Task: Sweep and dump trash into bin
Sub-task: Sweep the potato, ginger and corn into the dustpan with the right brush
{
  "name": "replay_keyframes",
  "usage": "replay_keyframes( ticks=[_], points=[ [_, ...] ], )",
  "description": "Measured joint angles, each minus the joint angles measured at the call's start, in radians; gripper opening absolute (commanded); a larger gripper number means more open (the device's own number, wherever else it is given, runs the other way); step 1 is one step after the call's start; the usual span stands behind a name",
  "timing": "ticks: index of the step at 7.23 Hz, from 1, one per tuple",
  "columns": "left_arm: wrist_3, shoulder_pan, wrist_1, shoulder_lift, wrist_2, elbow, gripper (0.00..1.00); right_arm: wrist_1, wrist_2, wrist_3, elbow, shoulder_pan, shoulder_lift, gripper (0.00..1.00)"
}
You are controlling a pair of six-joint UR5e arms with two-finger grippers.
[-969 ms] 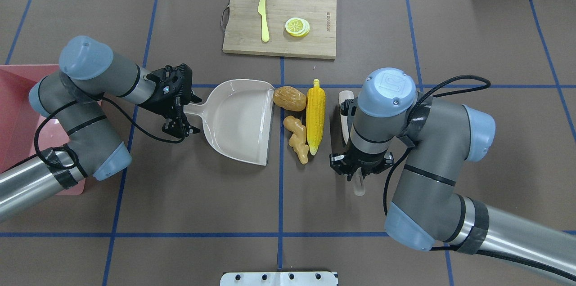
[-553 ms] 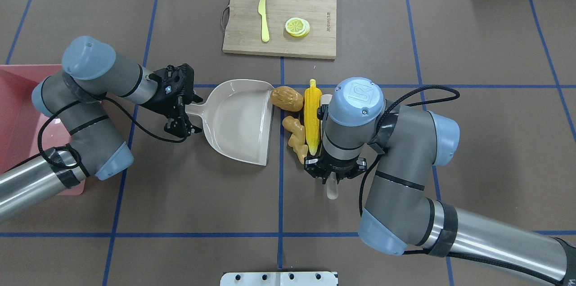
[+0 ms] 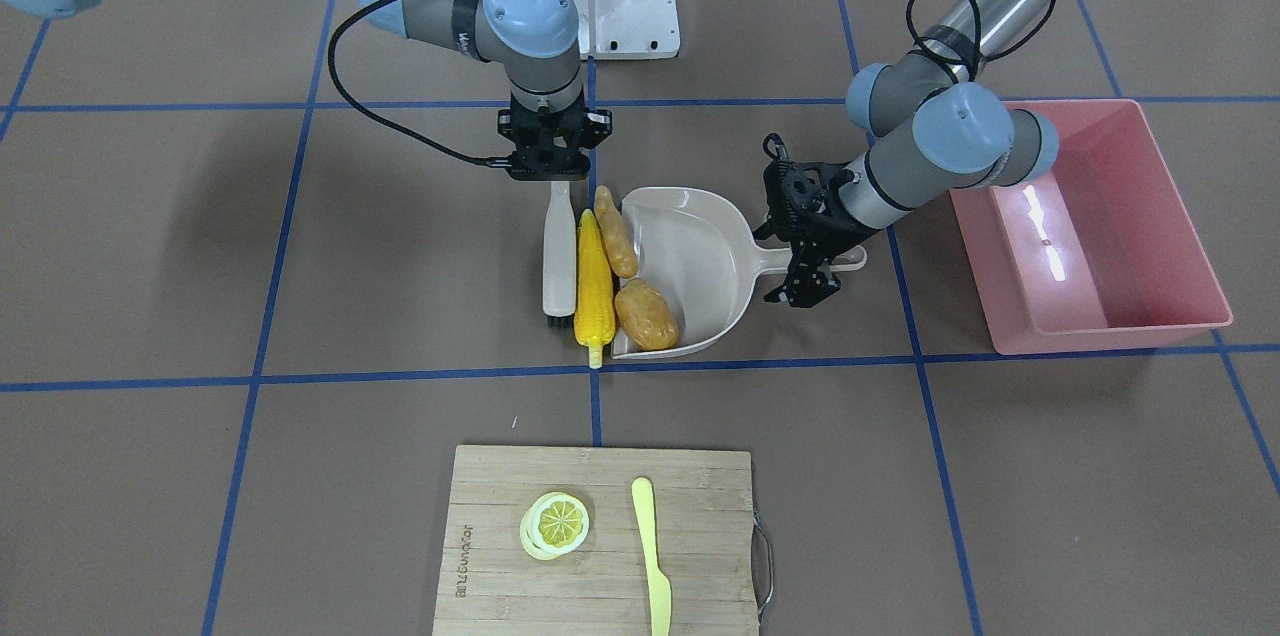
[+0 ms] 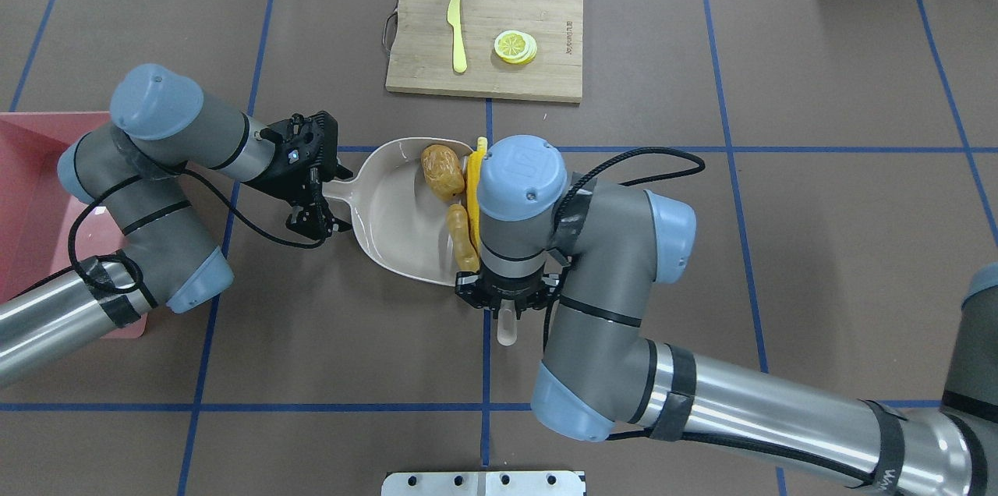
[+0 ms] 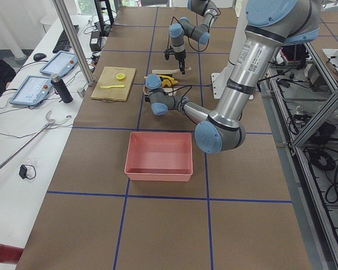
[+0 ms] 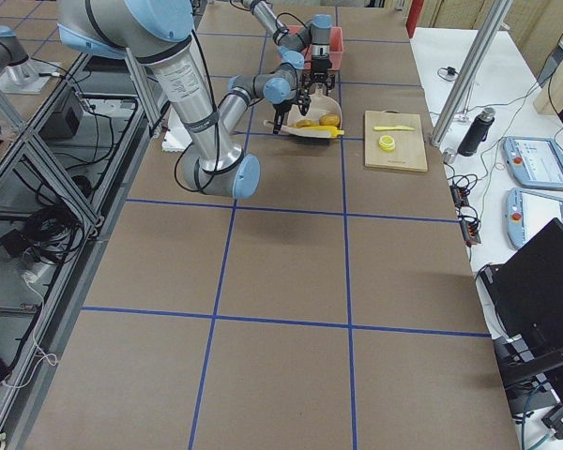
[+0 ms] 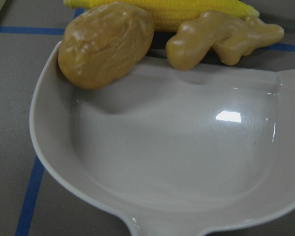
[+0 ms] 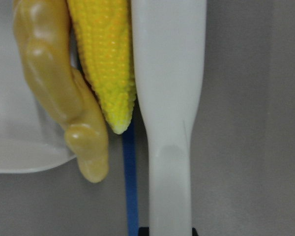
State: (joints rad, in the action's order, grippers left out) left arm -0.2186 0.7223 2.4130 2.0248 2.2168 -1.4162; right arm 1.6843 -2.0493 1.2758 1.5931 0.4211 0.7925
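The beige dustpan (image 4: 390,223) lies mid-table, its handle in my left gripper (image 4: 329,196), which is open around it. The brown potato (image 4: 442,170) sits inside the pan by its lip. The tan ginger root (image 4: 461,235) lies across the lip. The yellow corn cob (image 3: 592,291) lies just outside the lip, pressed by the white brush (image 3: 558,251). My right gripper (image 4: 507,302) is shut on the brush handle. The pink bin (image 4: 31,184) stands at the far left, behind my left arm. The left wrist view shows the potato (image 7: 105,44), ginger (image 7: 221,37) and corn (image 7: 187,12).
A wooden cutting board (image 4: 546,75) at the far side holds a pale yellow knife (image 4: 456,32) and a lemon slice (image 4: 514,46). A white mounting plate (image 4: 483,483) sits at the near edge. My right arm reaches across the table's middle.
My right arm swept the brush left, pushing the potato into the dustpan and the ginger and corn up to its lip. My left gripper and the dustpan stayed put.
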Motion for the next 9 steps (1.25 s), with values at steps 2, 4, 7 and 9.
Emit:
replay_keyframes(
  ticks=[2,4,7,9],
  points=[
    [0.001,-0.001,0.000,0.000,0.000,0.000,0.86,0.000,0.008,0.021,-0.070,-0.019,-0.085,0.00],
    [0.001,-0.001,-0.001,0.000,-0.001,0.001,0.86,0.000,0.010,0.038,-0.097,-0.033,-0.138,0.00],
    [0.001,-0.001,-0.002,0.000,0.000,0.002,0.86,-0.006,0.008,0.037,-0.171,-0.039,-0.215,0.00],
    [0.001,-0.001,-0.004,0.000,-0.001,0.002,0.86,-0.006,-0.008,0.017,-0.166,-0.019,-0.213,0.00]
  ],
)
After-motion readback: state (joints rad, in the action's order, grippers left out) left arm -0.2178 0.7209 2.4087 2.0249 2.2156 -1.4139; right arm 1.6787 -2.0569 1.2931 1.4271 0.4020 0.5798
